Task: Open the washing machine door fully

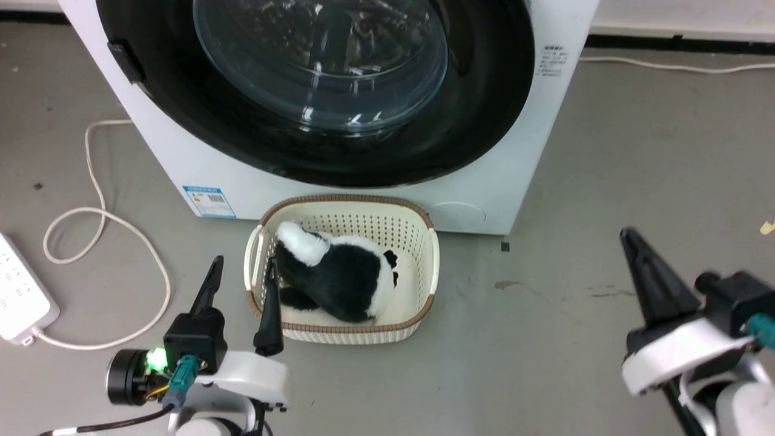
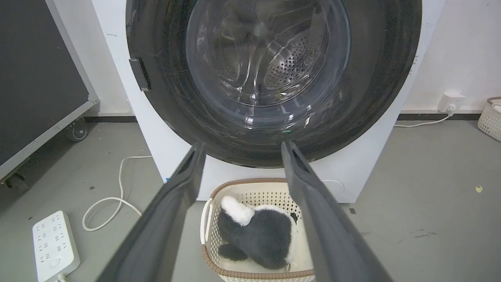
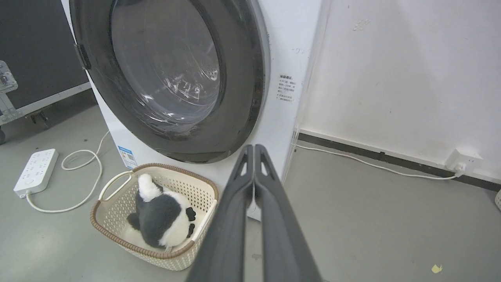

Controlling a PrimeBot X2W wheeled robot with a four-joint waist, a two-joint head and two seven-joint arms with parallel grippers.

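The washing machine (image 1: pixel 200 163) is a big white box straight ahead. The washing machine door (image 1: pixel 484 109), a glossy black ring around a clear glass bowl, lies flat against its front. A small dark handle tab (image 1: pixel 124 57) sits on the ring's left edge. Through the glass in the left wrist view the door (image 2: pixel 270 58) shows the steel drum. My left gripper (image 1: pixel 244 261) is open and holds nothing, raised well above the floor and the basket, pointing at the machine at about the height of the door's lower part. My right gripper (image 1: pixel 628 236) is shut on nothing, off to the right of the machine (image 3: pixel 289 58).
A cream basket (image 1: pixel 424 242) with a black-and-white plush toy (image 1: pixel 345 272) stands on the floor against the machine's front, under the door. A white power strip (image 1: pixel 18 290) and its looped cable (image 1: pixel 97 212) lie at the left. A black wheeled panel (image 2: pixel 35 70) stands further left.
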